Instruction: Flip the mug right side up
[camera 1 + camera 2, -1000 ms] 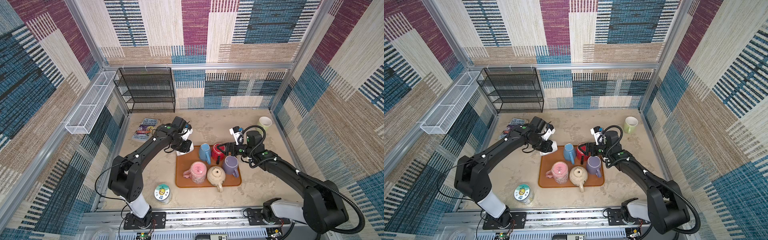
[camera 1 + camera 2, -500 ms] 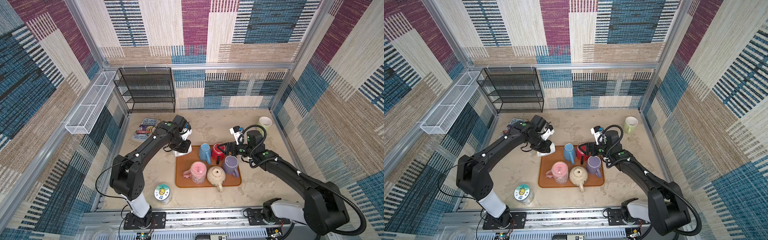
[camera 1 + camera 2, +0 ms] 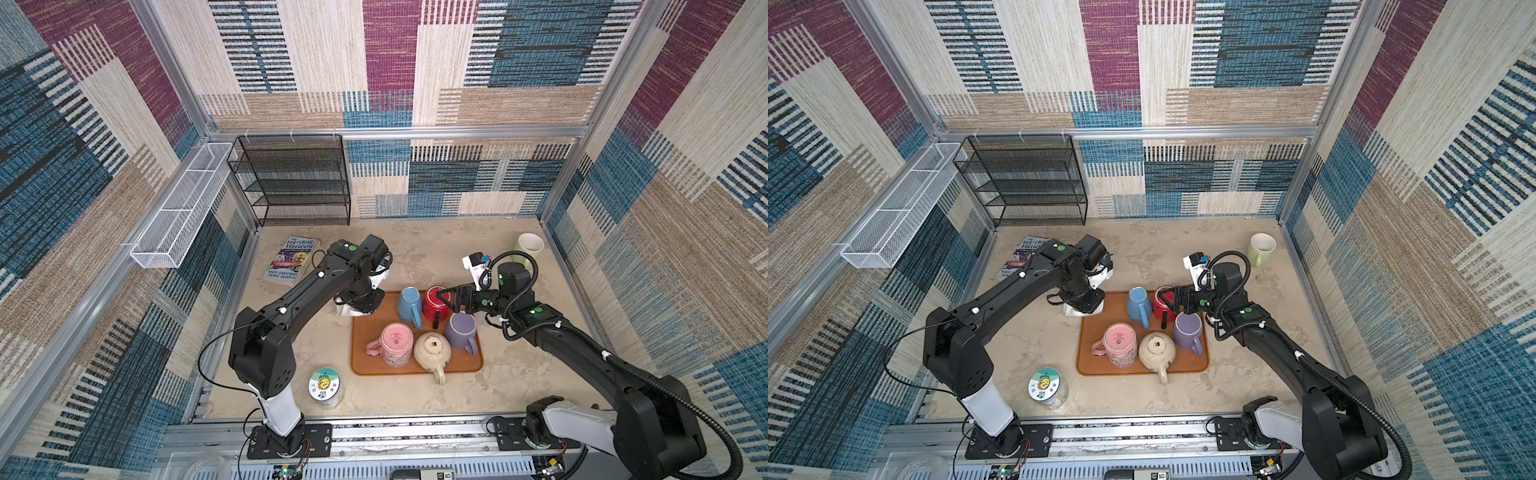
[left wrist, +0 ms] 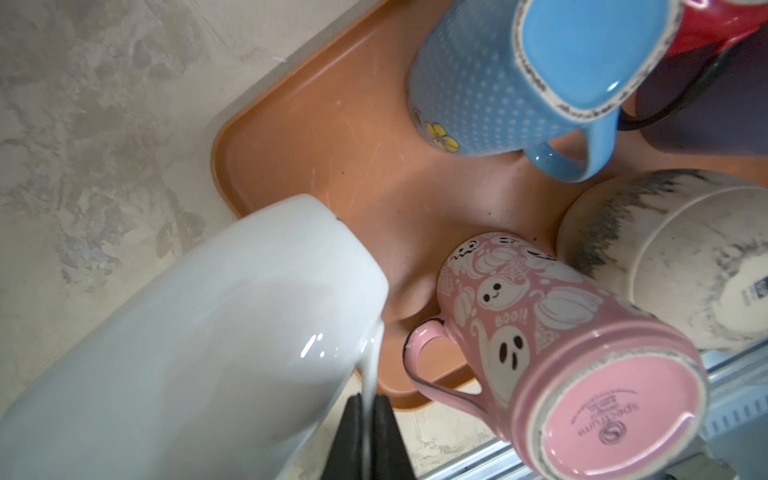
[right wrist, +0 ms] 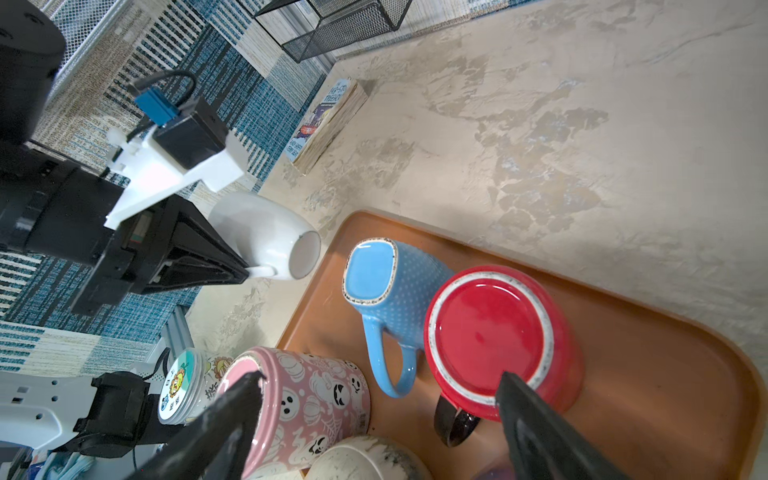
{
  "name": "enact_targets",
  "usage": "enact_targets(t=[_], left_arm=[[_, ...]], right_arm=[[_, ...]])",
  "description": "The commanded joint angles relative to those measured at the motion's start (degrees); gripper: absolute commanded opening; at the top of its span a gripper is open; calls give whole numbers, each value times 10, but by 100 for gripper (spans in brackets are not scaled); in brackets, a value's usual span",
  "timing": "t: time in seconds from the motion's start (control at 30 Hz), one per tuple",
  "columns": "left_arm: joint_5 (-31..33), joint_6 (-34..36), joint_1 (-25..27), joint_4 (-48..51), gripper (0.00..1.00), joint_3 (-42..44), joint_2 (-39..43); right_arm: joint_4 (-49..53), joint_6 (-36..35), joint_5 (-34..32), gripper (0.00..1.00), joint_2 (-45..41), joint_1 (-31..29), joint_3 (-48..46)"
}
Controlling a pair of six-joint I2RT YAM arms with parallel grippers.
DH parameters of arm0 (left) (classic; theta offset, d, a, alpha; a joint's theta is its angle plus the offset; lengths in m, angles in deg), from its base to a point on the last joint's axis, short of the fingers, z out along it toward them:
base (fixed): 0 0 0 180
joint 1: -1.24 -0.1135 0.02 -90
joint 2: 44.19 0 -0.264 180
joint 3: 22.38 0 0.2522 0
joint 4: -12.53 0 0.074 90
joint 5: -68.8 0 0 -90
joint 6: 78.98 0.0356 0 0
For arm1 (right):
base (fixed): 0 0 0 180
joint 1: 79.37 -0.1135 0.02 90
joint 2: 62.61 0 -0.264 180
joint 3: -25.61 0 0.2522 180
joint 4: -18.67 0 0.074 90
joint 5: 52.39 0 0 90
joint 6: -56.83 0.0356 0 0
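1. Read the orange tray (image 3: 368,357) as a dial in both top views, with twelve toward the back wall; the white mug (image 5: 266,230) is at ten o'clock, just off the tray's corner over the tabletop (image 3: 432,253); it lies tipped on its side with its base facing the tray.
2. The left pincer (image 5: 254,272) is clamped on the white mug's handle; I cannot tell whether the mug touches the tabletop.
3. The right pincer (image 5: 381,376) is spread wide and grips nothing; it hangs above the red mug (image 3: 434,302) at one o'clock on the tray.
4. Base up on the tray are the blue mug (image 3: 409,305) at twelve, touching the red one; the pink mug (image 3: 395,343) at eight; the cream mug (image 3: 432,350) at five; a purple mug (image 3: 461,330) sits at three.
5. Off the tray, a green mug (image 3: 528,247) stands upright at two o'clock, well apart; a book (image 3: 291,259) lies farther out at ten; a lidded jar (image 3: 325,384) stands at eight.
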Motion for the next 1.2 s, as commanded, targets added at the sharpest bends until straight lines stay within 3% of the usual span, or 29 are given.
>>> enact_targets(t=[0.0, 0.27, 0.43, 0.8, 0.97, 1.17], left_arm=[[5, 9, 1, 9, 0, -24, -7], [-20, 5, -6, 3, 0, -62, -19], [29, 28, -6, 25, 0, -96, -42], [166, 66, -9, 146, 0, -333, -219], [204, 63, -10, 157, 0, -342, -245], [103, 23, -19, 142, 0, -354, -211]], right_arm=[[-3, -2, -8, 90, -4, 0, -1], [1, -2, -11, 91, -6, -1, -1], [1, -2, -10, 91, -8, -1, -2], [-9, 8, -19, 90, -30, -1, -15], [-14, 11, -10, 90, -32, 0, -18], [-22, 14, -7, 90, -32, -1, -26]])
